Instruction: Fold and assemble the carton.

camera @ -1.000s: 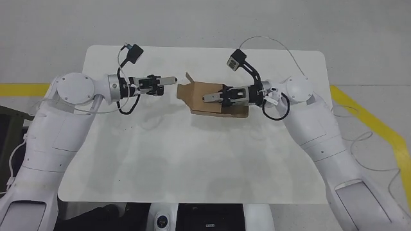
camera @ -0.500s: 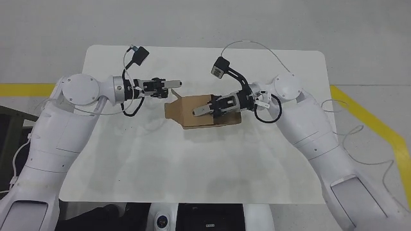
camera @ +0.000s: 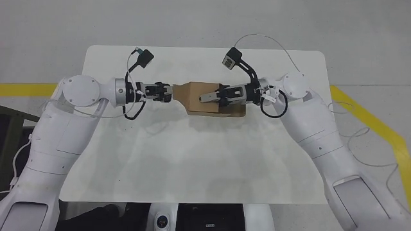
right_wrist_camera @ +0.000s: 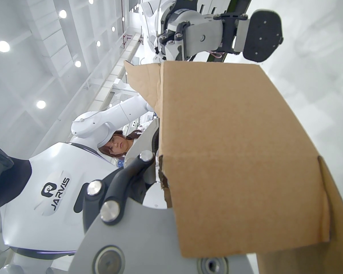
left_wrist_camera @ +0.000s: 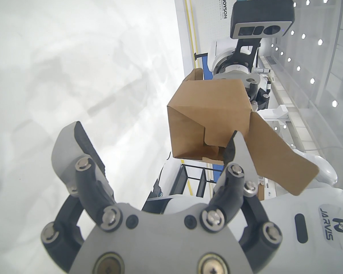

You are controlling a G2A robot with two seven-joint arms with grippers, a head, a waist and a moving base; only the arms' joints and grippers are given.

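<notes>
Plainly the carton (camera: 192,94) sat over the middle of the surface (camera: 192,167), its long axis running across from one arm to the other; we could not tell whether it touched down. We saw the right fingers (camera: 209,96) closed on it, one lying along the top panel. The left fingers (left_wrist_camera: 85,149) were spread wide and empty, just off the opposite end. That end was open and faced them squarely, with a loose flap (left_wrist_camera: 277,155) standing out from it at an angle, close beside one fingertip. We judged the left arm the nearer to that open end, so the folding of the flap would fall to it while the right held the carton steady
</notes>
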